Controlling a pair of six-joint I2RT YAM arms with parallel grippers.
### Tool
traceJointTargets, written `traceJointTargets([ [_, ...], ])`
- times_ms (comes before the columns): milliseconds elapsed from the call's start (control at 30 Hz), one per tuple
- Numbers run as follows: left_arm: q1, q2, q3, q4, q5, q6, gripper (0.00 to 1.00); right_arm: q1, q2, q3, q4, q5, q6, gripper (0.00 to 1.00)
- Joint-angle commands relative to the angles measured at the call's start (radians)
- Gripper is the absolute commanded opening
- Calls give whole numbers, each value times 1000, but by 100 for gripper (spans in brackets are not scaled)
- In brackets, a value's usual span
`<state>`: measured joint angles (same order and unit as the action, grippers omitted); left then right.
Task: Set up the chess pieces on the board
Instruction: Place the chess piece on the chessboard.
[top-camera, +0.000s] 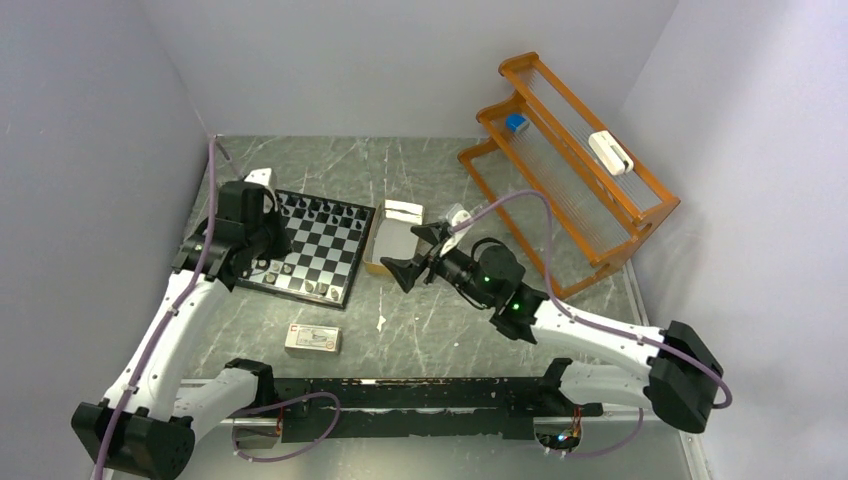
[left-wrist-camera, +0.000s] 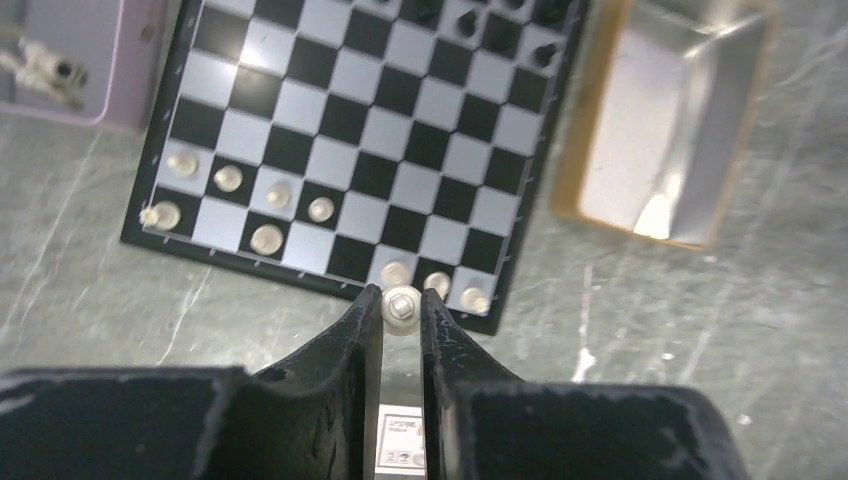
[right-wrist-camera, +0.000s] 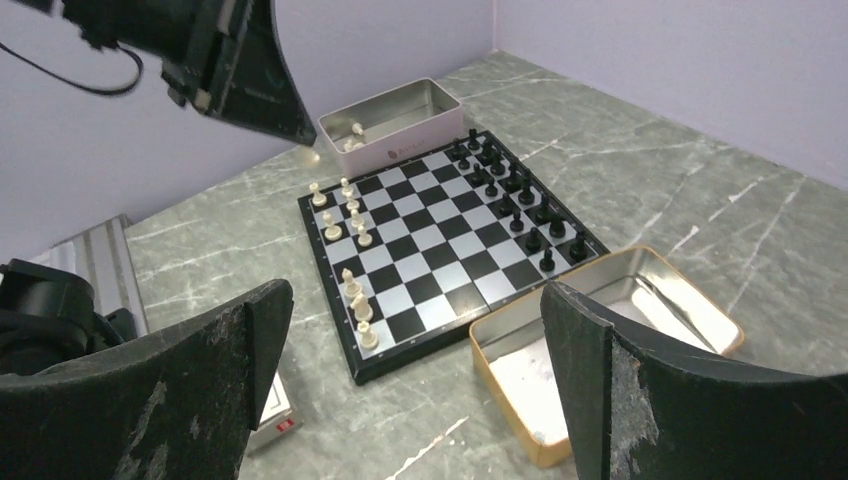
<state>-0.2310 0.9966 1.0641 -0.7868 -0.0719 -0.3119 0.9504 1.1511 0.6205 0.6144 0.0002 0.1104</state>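
Gripping a single pale silvery-white chess piece (left-wrist-camera: 400, 308) at the very fingertips, the left gripper (left-wrist-camera: 401, 296) is seen clenched on it. Only one end of the tiny figurine shows between the black fingers, and its kind cannot be told. The piece is held in the air above the small black-and-white checked chessboard (left-wrist-camera: 400, 140) with its black rim, on the side where the pale pieces (left-wrist-camera: 266, 238) are lined up. From the right wrist view it is judged to hang well clear of the squares and is not yet set down.

Several pale figurines are stood in the two rows on that side, with gaps left between them. The rows are therefore judged unfinished, and one of the gaps is the likely target. The black pieces (right-wrist-camera: 533, 240) are ranged in two rows along the opposite side.

A shallow pink metal tin (right-wrist-camera: 395, 152), set just beside the left edge of the board, is seen to hold a few more pale figurines. That would explain why the left arm is worked on this side.

The right gripper (top-camera: 413, 255) is spread wide with nothing between its fingers. It is held off the board, near the open tan metal tin (right-wrist-camera: 600, 335) that lies just beside the board's edge on the grey marbled table (top-camera: 430, 330). There it is kept out of the left arm's way.
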Motion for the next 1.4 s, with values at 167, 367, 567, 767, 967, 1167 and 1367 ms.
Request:
traceJointTargets([
  [167, -5, -25, -206, 159, -187, -94, 5, -2, -200, -77, -108, 58, 23, 100],
  [367, -5, -35, -249, 214, -253, -167, 5, -1, -270, -97, -138, 57, 14, 100],
  [567, -4, -21, -315, 277, -249, -249, 5, -2, -297, -109, -149, 62, 5, 100],
  [767, -4, -7, -361, 295, -295, -298, 5, -2, -315, -114, -155, 66, 0, 100],
  [967, -4, 14, -403, 315, -297, -328, 5, -2, -318, -111, -171, 79, -2, 100],
  [1167, -2, 25, -436, 321, -319, -356, 5, -2, -321, -119, -178, 83, 16, 100],
  [1367, 17, 24, -454, 341, -350, -354, 5, -2, -323, -113, -193, 87, 14, 100],
])
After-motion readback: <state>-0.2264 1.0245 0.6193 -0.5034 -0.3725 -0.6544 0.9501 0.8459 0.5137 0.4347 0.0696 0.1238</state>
